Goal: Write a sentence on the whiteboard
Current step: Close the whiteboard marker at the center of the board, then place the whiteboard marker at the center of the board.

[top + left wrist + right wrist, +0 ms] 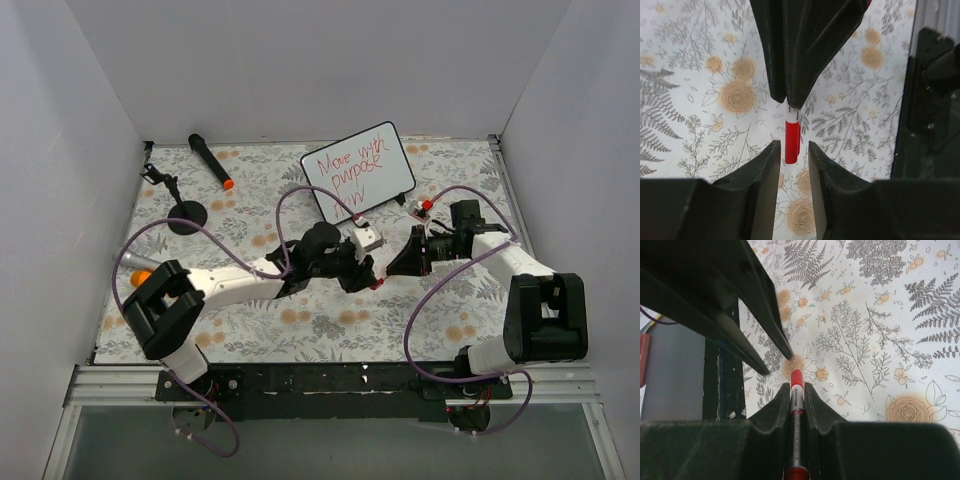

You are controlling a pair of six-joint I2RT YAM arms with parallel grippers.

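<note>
The right gripper is pinched on a red marker. The marker's capped tip sits at the narrowly parted left gripper, which squeezes nothing. The whiteboard, bearing the sentence, sits at upper centre of the top view.

Top view: the third line of the sentence reads "now". Right wrist view: the fingers of my right gripper hide the flanks of the marker, and the bottom edge cuts off its barrel. Left wrist view: the marker's upper end is hidden behind my right fingers
</note>
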